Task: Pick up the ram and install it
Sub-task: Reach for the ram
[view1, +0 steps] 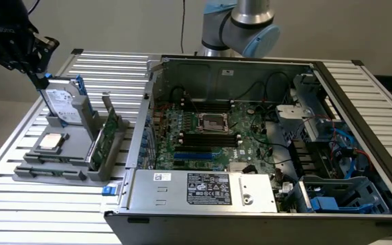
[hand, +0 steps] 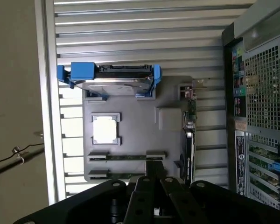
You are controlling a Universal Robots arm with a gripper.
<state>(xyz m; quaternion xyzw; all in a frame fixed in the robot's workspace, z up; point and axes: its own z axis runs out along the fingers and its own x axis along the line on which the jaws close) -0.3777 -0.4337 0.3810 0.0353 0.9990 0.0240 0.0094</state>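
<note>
Exterior view: my gripper [view1: 37, 71] hangs high above the gray holder [view1: 80, 127], on the exterior view's left of the open computer case [view1: 264, 132]. The ram [view1: 51, 159] lies on edge in the holder's near slots, well apart from the gripper.

Wrist view: the gripper [hand: 154, 179] has its jaws pressed together, holding nothing. The ram [hand: 126, 157] shows just past the fingertips.

I judge this the approach before pickup. A grasp calls for parted jaws straddling the stick's thin edge.
</note>
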